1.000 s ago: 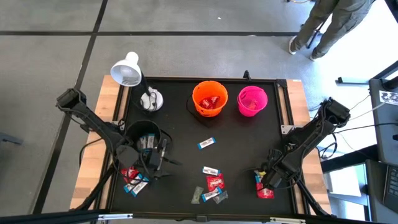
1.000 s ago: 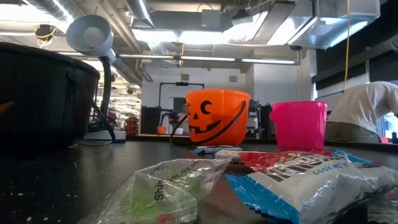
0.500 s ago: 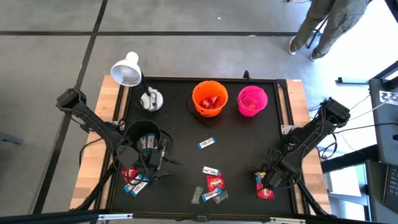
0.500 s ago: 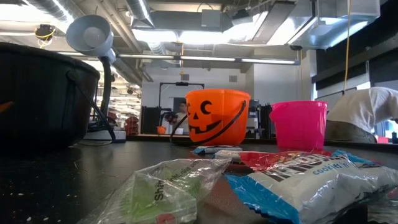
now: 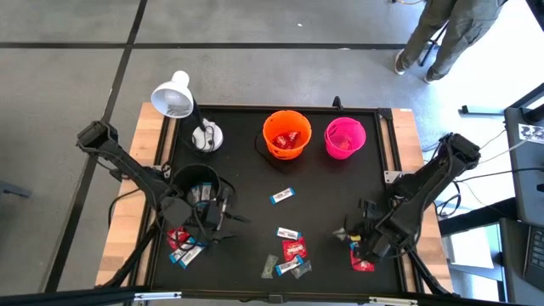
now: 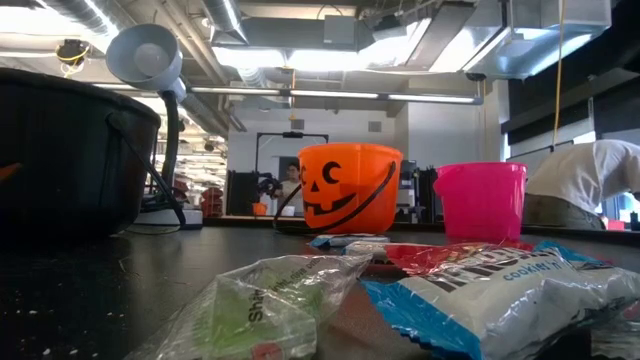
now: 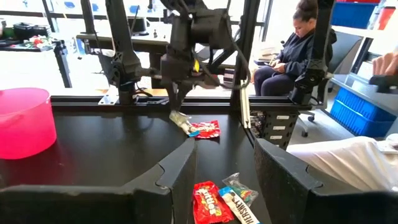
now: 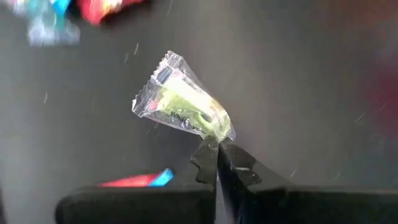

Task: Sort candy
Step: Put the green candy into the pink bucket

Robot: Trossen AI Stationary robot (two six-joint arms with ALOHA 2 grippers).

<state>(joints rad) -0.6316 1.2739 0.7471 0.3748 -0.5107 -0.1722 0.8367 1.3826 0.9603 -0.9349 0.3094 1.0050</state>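
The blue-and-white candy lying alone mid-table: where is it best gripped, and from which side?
Probably at its middle, across the narrow width, coming straight down from above: the blue-and-white candy lies flat, long and slightly tilted, with bare table around it. The left hand is open and free.

Buckets, lamp & ppl round the table

Orange bucket (image 5: 286, 133) beside pink bucket (image 5: 344, 138) at far edge; black bucket (image 5: 195, 187) near left side. White lamp (image 5: 172, 96) at far-left corner. Person (image 7: 297, 42) seated beyond.
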